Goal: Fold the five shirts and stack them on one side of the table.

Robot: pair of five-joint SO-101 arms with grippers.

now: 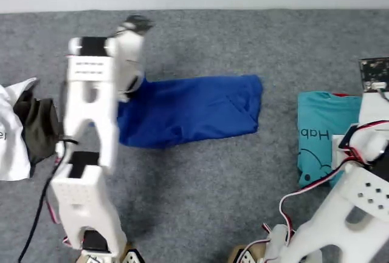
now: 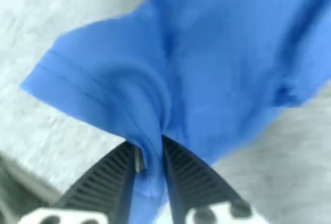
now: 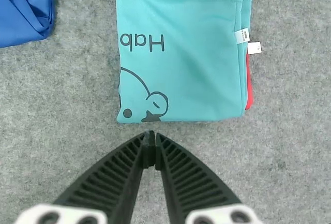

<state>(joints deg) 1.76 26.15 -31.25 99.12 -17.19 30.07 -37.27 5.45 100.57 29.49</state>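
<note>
Blue shirt [image 1: 194, 108] lies half-folded mid-table, one corner pinched in the left gripper [image 2: 150, 154], whose jaws are closed on the cloth. On its right-arm side a folded teal shirt [image 3: 181, 53] sits on a red shirt [image 3: 250, 79], with the right gripper [image 3: 149, 140] just beside them, closed and empty. I judge two shirts done and the blue under way, with the white shirt [image 1: 13, 135] and dark shirt [image 1: 37, 126] heaped on its other side left to fold.

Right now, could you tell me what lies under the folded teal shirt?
A red edge shows beneath the teal shirt. The rest, and anything lower, is covered.
</note>
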